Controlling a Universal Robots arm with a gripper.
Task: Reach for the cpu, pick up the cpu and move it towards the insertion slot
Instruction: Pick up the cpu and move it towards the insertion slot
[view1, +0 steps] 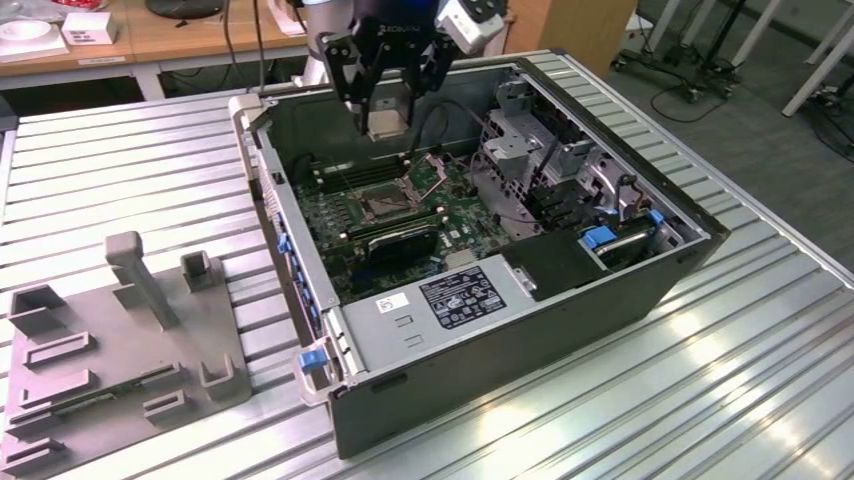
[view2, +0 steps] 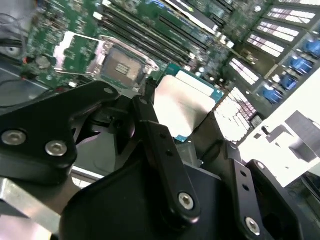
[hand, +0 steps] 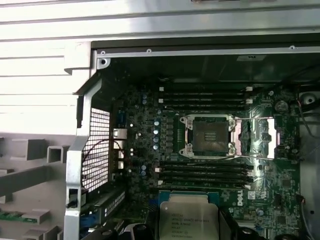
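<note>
Pickup done: the gripper (view1: 383, 122) grips the cpu (view1: 384, 123), hanging at the exterior view's upper centre above the case (view1: 534, 330). The slot (view1: 370, 208) sits lower, seemingly open, cpu not yet in.

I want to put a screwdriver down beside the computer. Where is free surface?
Free: the ribbed metal table between the open black computer case and the grey plastic tray, and on the exterior view's right. Inside the case is crowded, under the gripper.
</note>
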